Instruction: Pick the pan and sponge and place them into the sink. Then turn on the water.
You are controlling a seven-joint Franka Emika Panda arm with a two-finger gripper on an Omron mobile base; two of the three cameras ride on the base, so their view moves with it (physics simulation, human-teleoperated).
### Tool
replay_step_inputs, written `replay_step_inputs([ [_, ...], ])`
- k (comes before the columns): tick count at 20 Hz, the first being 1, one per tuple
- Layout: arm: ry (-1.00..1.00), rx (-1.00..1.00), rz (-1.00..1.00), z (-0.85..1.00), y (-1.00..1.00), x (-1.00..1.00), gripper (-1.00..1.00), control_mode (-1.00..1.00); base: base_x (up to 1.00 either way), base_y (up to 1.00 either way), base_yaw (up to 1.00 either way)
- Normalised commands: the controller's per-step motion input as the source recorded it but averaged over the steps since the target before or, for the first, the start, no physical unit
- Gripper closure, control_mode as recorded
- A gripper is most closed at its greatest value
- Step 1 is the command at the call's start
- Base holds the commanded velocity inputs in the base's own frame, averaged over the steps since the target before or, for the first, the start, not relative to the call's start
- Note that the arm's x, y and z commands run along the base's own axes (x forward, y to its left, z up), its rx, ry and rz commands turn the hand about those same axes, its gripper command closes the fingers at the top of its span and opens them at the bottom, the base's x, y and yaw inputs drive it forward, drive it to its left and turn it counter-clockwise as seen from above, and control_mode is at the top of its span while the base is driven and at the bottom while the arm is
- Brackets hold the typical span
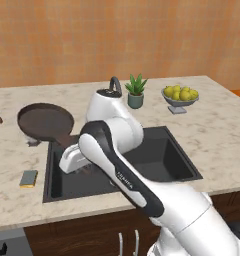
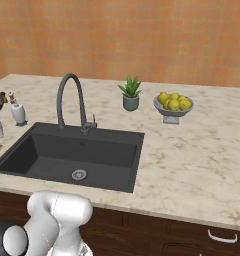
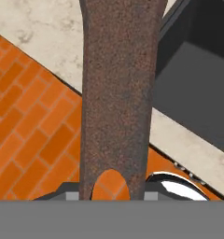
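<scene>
The counter is pale marble, and the black sink is sunk into its middle, with a round silver drain in the floor. The dark arched faucet stands at the sink's back rim. My arm rises from the lower right of the left base view, bends over the sink's front edge and reaches toward the sink's left rim, with the white hand low over the left part of the basin.

The pan is dark brown and round. In the left base view its bowl lies over the counter just left of the sink's back-left corner, and its handle runs toward my hand. In the hand view that handle is a broad brown bar running straight up from between my finger tips, with counter, orange brick floor and a corner of the sink behind it. My gripper is clenched on the pan's handle. Whether the bowl touches the counter I cannot tell.

The fruit bowl holds yellow fruit at the counter's back right, and the potted plant stands between it and the faucet.

The sponge, 1 small yellow block with a grey-green top, lies flat on the counter just left of the sink's front-left corner, apart from my hand.
</scene>
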Motion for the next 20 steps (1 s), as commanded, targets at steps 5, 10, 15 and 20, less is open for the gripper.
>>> replay_step_inputs([
  [5,0.06,0.0,0.33,0.53,-1.0,-0.03,1.0,-1.0,0.0,0.0,0.0],
  [10,0.02,0.02,0.33,0.21,-1.0,-0.03,1.0,-1.0,0.0,0.0,0.0],
  [15,0.0,0.07,0.21,0.01,-0.91,-0.03,1.0,-1.0,0.0,0.0,0.0],
  [20,0.05,0.02,0.14,0.1,-0.87,0.0,1.0,-1.0,0.0,0.0,0.0],
])
